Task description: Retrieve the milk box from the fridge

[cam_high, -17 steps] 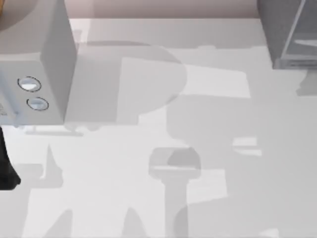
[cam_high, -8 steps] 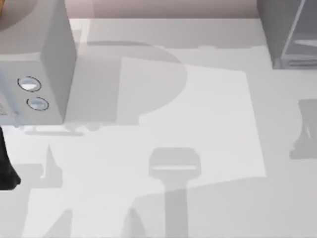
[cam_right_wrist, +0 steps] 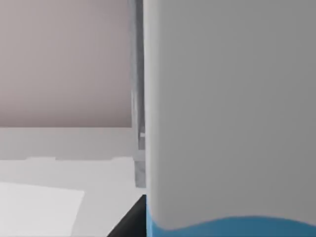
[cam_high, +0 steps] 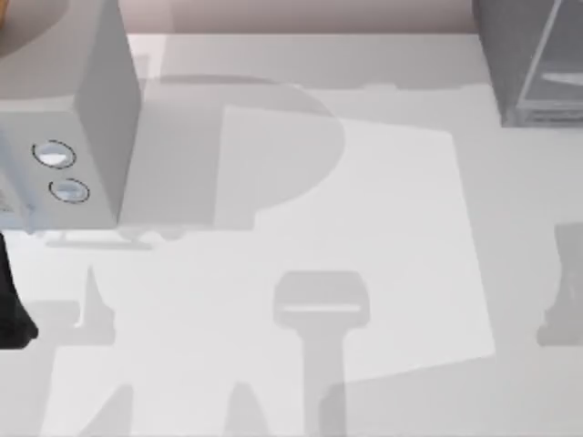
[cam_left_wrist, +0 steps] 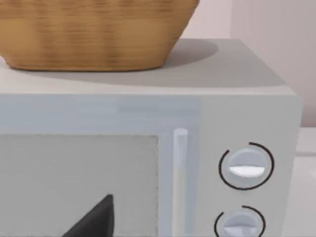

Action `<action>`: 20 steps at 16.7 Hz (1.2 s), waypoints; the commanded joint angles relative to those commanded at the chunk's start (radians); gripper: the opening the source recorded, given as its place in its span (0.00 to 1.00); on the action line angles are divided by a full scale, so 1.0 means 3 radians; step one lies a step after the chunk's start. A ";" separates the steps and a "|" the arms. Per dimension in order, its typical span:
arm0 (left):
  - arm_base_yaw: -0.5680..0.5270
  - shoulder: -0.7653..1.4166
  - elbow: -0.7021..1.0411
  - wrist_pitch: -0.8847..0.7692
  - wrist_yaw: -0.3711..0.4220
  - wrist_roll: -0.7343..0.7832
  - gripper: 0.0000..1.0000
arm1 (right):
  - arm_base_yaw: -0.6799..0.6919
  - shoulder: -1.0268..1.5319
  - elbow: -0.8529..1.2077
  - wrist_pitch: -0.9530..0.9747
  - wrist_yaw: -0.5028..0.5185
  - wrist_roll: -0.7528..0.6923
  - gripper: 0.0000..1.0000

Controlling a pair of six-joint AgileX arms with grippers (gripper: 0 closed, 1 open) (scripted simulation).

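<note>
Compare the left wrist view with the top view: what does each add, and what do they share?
The left wrist view adds the front door and upright handle of the grey box. The top view adds the fridge at the upper right of the table. Both share the grey box and its two round dials.

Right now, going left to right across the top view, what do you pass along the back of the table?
The grey box with two round dials, at the top view's left → bare white table, crossed by shadows → the fridge, at the far right corner.
</note>
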 joint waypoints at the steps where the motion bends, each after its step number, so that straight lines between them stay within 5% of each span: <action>1: 0.0000 0.0000 0.0000 0.0000 0.0000 0.0000 1.00 | 0.0005 -0.0023 -0.0012 -0.0014 0.0005 -0.0001 0.00; 11: 0.0000 0.0000 0.0000 0.0000 0.0000 0.0000 1.00 | 0.0064 0.0517 0.0303 0.0452 -0.0292 -0.0034 0.00; 20: 0.0000 0.0000 0.0000 0.0000 0.0000 0.0000 1.00 | 0.0179 0.3564 0.1460 0.2231 -0.1313 -0.0024 0.00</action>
